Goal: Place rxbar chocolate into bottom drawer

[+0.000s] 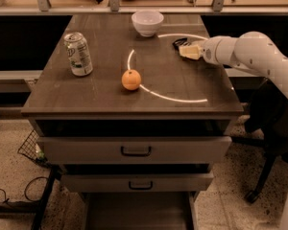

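The gripper (188, 51) is at the far right of the table (86, 92), just beside the black snack bar (179, 42). I cannot tell if it is open or closed. The bottom drawer (139, 213) is pulled out near the floor.

Single white arm (259, 51), seen entering from the right. Its rounded forearm runs leftward and slightly down to a cylindrical wrist (216, 50). Behind the elbow bend, the next link slopes down toward the lower right and is cut off at the edge of view. The gripper (188, 51), pale and wedge-shaped, extends roughly level from the wrist, pointing left, held low over the far right part of the tabletop (86, 90).
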Controlling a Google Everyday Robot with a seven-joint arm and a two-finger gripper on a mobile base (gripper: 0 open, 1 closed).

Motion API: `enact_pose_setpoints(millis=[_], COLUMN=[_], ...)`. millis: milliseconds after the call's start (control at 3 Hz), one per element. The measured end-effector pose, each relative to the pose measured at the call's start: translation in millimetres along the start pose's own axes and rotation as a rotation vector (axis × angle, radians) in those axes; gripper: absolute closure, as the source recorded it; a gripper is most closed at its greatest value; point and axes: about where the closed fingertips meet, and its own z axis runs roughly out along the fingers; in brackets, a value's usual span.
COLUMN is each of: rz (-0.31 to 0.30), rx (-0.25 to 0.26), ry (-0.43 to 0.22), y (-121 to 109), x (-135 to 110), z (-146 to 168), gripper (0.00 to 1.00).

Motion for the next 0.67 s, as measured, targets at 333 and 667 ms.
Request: enact_pose_setpoints(millis=[333,667], rz=[0.006,0.006], rx=[-0.007,-0.007], ry=[0.001,0.001], y=[1.8,1.7], x=[-0.8,-1.3], z=[3.1,2.9], gripper=[1.00,1.00])
